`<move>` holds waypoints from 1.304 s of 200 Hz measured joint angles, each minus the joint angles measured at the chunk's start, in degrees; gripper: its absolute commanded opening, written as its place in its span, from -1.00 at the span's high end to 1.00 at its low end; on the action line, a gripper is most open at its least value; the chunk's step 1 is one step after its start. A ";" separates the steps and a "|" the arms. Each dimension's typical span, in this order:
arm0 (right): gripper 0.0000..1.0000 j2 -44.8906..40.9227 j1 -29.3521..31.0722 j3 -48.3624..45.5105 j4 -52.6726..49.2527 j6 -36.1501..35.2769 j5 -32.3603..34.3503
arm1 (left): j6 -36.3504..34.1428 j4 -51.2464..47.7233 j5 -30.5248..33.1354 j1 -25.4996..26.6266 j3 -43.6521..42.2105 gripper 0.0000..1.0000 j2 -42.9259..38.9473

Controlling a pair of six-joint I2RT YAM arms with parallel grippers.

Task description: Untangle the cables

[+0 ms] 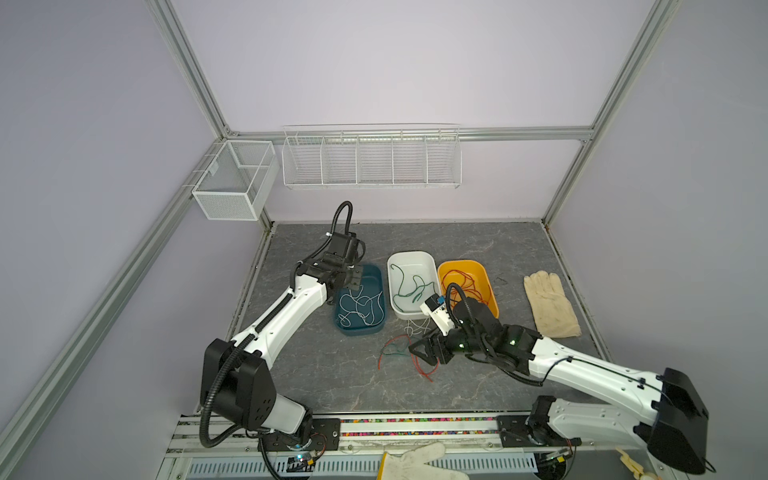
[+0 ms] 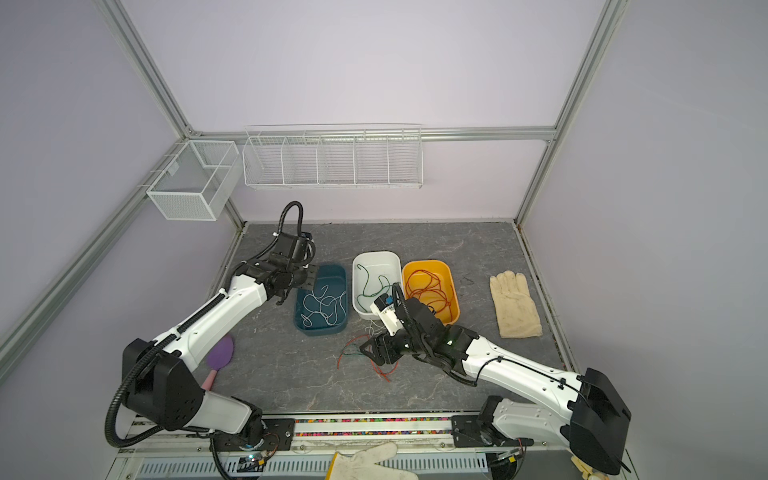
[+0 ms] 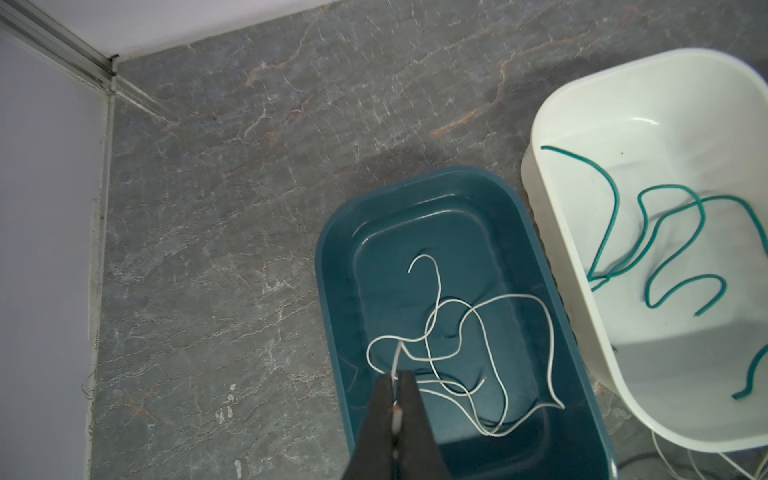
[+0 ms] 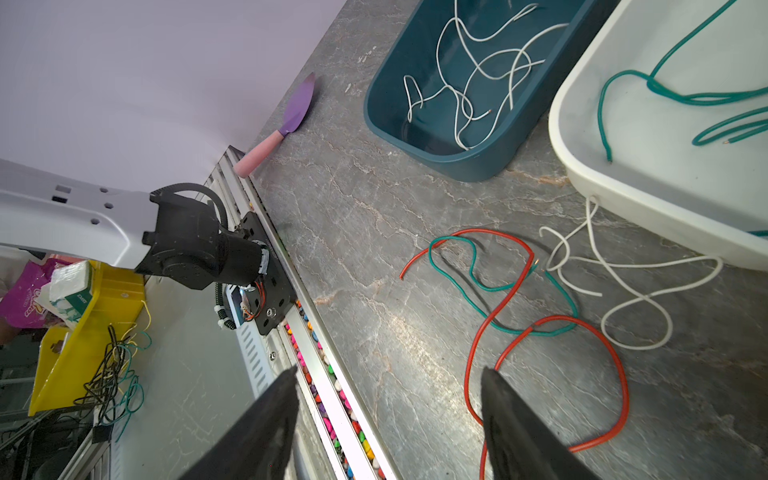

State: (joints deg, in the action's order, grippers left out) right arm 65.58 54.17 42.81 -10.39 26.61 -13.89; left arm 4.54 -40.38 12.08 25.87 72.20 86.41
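Three trays are set side by side mid-counter [image 1: 316, 374], long axes running back edge to front. White cables [image 3: 507, 296] are looped in the blue tray [image 1: 359, 331], green cables [image 3: 673, 188] in the white tray [image 1: 411, 254], red cables [image 2: 430, 293] in the orange tray [image 1: 461, 262]. A red, green and white tangle [image 4: 557, 318] is sprawled from the white tray toward the front edge. One white cable is pinched by the left gripper [image 3: 397, 388]. The right gripper [image 4: 389, 374] is open above the tangle.

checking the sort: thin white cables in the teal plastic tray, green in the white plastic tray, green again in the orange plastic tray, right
No: the orange plastic tray holds thin red-orange cables, not green, as both top views show. The teal plastic tray and white plastic tray are as you say.
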 measured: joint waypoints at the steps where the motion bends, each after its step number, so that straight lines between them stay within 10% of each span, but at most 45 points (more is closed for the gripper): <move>1: -0.41 0.00 0.00 0.00 0.00 0.00 0.00 | 0.00 -0.09 -0.04 0.00 0.04 1.00 0.09; 98: -0.41 0.98 0.46 -0.02 -0.04 -0.02 0.87 | 0.07 -7.15 -9.01 0.00 2.84 0.91 9.49; 261: -0.43 0.31 0.55 -0.42 -2.97 0.02 4.92 | 2.62 -9.60 -4.42 0.00 5.75 -0.26 2.14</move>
State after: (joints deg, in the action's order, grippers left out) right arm 65.89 54.72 42.39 -13.37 26.63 -8.97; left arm 7.16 -49.98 7.66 25.87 77.95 88.55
